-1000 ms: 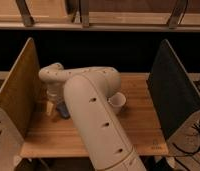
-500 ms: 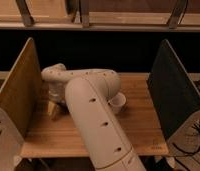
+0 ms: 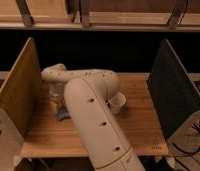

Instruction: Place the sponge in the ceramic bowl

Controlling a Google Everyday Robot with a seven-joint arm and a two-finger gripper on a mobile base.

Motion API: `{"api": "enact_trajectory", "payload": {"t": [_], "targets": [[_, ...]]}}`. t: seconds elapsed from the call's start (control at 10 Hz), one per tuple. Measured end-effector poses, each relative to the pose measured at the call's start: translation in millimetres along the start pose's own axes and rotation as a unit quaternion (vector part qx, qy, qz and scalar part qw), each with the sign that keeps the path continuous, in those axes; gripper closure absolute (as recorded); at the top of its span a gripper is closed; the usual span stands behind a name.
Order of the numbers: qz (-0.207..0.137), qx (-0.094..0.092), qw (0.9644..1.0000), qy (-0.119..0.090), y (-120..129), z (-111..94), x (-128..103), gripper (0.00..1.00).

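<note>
Since the arm (image 3: 93, 125) fills the near middle of the table (image 3: 138, 135), you see little of the work. Left of it lies the sponge (image 3: 63, 114), a blue-grey patch on the wood, and the tool (image 3: 56, 96) hangs just over its far edge. Whether it grips, you cannot tell. The ceramic bowl does not show; only a white cup (image 3: 117, 102) peeks out right of the arm. Confirm the hold and find the bowl before carrying anything across.

small blue-grey sponge (image 3: 63, 114), left side, just below end effector (image 3: 56, 99)
</note>
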Motion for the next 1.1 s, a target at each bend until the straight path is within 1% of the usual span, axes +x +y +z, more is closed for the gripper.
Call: {"api": "enact_trajectory", "payload": {"t": [0.1, 0.2, 0.3, 0.5, 0.6, 0.7, 0.8, 0.9, 1.0, 1.1], "targets": [[-0.002, -0.001, 1.0000, -0.001, 0.4, 0.3, -0.5, 0.89], [-0.003, -0.003, 1.0000, -0.003, 0.8, 0.5, -1.2, 0.96], [-0.005, -0.004, 1.0000, -0.006, 0.9, 0.3, -1.7, 1.00], [-0.014, -0.002, 0.9994, -0.031, 1.4, -10.9, -7.4, 1.00], [-0.022, 0.006, 0.9982, -0.056, 1.2, -26.2, -11.5, 1.00], [-0.032, 0.018, 0.9954, -0.089, 1.0, -49.2, -13.6, 1.00], [-0.038, 0.029, 0.9924, -0.113, 0.3, -67.2, -12.7, 1.00], [-0.042, 0.038, 0.9899, -0.130, 0.0, -80.1, -11.8, 1.00], [-0.044, 0.053, 0.9852, -0.157, -2.5, -101.6, -7.1, 1.00], [-0.042, 0.062, 0.9825, -0.170, -6.3, -114.5, -2.2, 1.00]]}}
